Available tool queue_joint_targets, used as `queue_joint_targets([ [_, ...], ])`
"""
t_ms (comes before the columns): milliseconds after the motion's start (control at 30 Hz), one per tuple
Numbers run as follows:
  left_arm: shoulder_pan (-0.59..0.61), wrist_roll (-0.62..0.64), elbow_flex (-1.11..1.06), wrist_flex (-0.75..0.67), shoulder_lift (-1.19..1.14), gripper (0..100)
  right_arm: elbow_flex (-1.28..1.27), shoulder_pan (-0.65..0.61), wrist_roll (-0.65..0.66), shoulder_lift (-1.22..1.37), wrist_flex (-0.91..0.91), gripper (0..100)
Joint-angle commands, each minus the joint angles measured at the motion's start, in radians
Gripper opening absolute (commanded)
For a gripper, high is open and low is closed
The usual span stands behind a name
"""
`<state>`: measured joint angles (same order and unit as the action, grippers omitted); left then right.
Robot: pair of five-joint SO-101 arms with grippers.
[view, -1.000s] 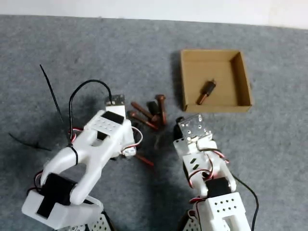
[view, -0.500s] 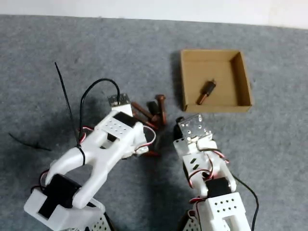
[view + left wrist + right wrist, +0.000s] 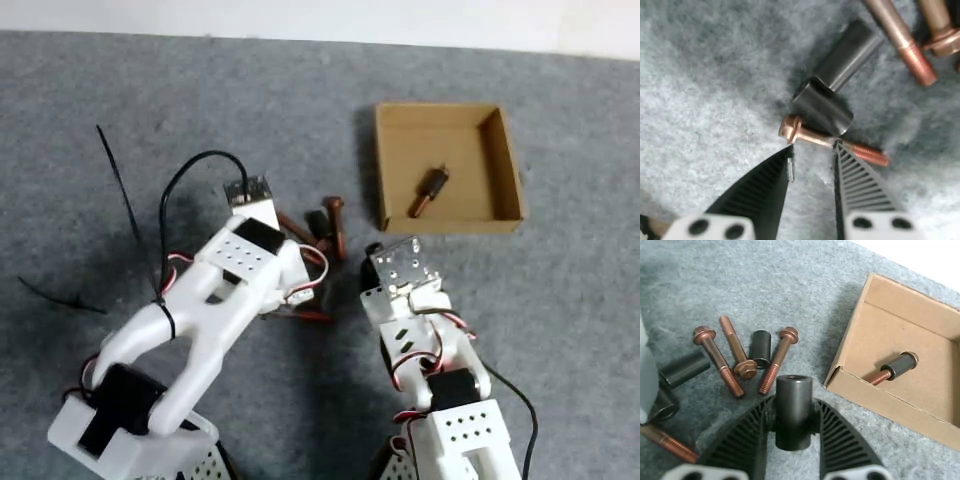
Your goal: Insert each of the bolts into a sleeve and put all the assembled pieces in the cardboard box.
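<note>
My left gripper point(image 3: 813, 148) is open just above a copper bolt point(image 3: 812, 135) that lies against a black sleeve point(image 3: 822, 106); one fingertip point(image 3: 838, 147) touches its shaft. A second sleeve point(image 3: 850, 52) and more bolts point(image 3: 895, 35) lie beyond. My right gripper point(image 3: 792, 415) is shut on an upright black sleeve point(image 3: 794, 410), held above the carpet in front of three bolts point(image 3: 735, 347) and a loose sleeve point(image 3: 760, 347). The cardboard box point(image 3: 440, 108) holds one assembled piece point(image 3: 428, 192). In the high view the left arm point(image 3: 245, 265) covers part of the bolt pile point(image 3: 325, 225).
A black cable tie point(image 3: 118, 195) and another black strip point(image 3: 60, 297) lie on the grey carpet left of the left arm. The right arm point(image 3: 415, 310) stands below the box's point(image 3: 920, 315) near-left corner. A white strip runs along the far edge.
The left arm has swung right and forward over the near bolts, its cable moving with it. The right arm and the box have not moved.
</note>
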<state>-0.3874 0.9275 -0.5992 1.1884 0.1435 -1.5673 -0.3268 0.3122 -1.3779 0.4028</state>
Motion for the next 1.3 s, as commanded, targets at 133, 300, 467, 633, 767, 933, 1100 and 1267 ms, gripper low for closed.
queue_joint_targets([
  [133,-0.013,0.055,-0.084,-0.114,0.050,13,0.016,0.012,0.012,-0.018,-0.028,0.5],
  [300,-0.013,0.057,-0.162,-0.193,0.050,13,0.016,0.012,0.012,-0.018,-0.028,0.5],
  [467,-0.004,0.058,-0.166,-0.272,0.048,13,0.016,0.012,0.012,-0.018,-0.028,0.5],
  [633,-0.007,0.058,-0.234,-0.368,0.047,13,0.016,0.012,0.012,-0.018,-0.028,0.5],
  [767,-0.005,0.058,-0.285,-0.476,0.047,13,0.018,0.012,0.012,-0.018,-0.028,0.6],
  [933,-0.004,0.058,-0.295,-0.523,0.048,13,0.018,0.012,0.012,-0.018,-0.028,0.6],
  [1100,-0.004,0.058,-0.295,-0.523,0.048,13,0.018,0.012,0.012,-0.018,-0.028,0.6],
  [1267,-0.004,0.058,-0.292,-0.523,0.048,13,0.018,0.012,0.012,-0.018,-0.028,0.6],
])
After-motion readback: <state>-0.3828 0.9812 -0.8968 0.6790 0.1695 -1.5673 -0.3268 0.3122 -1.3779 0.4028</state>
